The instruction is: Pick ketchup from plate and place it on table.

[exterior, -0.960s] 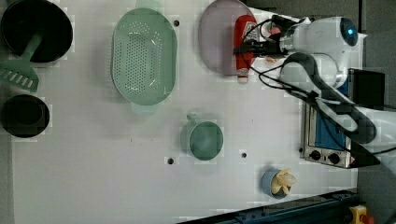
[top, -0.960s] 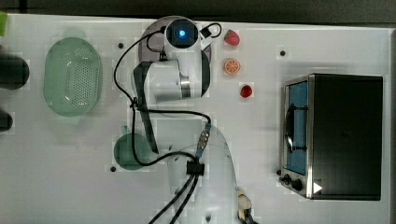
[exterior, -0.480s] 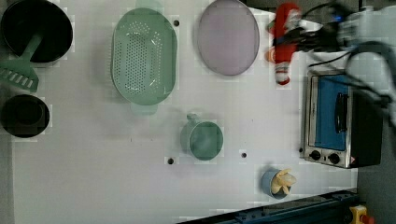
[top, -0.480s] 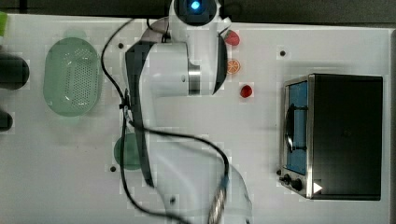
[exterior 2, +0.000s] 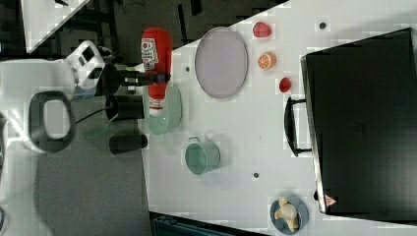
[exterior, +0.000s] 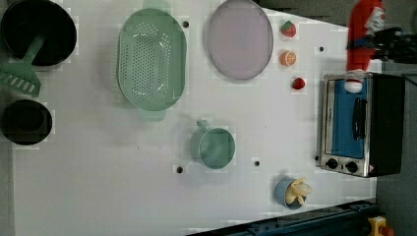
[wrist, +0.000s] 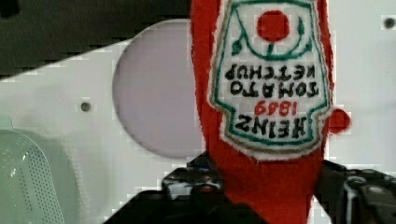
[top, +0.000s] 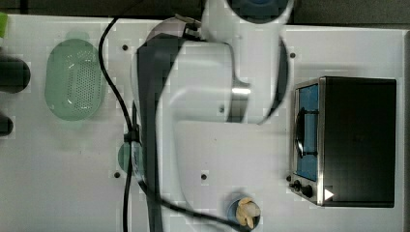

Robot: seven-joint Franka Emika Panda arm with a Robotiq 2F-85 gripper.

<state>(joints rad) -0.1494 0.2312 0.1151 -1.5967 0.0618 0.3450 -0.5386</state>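
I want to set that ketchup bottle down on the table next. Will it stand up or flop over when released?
The ketchup looks like a fuzzy, stitched plush toy, so probably soft and light. The gripper pinches its body, which seems to give slightly. Being slim and elongated with a narrow white cap, it would likely tip if stood upright; laying it flat on the table seems safer.

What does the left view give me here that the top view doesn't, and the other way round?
Left view: the ketchup clamped in the gripper, lifted clear of the bare plate, plus a strawberry, an orange slice and a small red fruit beside the plate.
Top view: the white arm across the middle, with its black cable trailing down over the table.
Both: the green colander, the toaster oven, the green cup and the small blue bowl.
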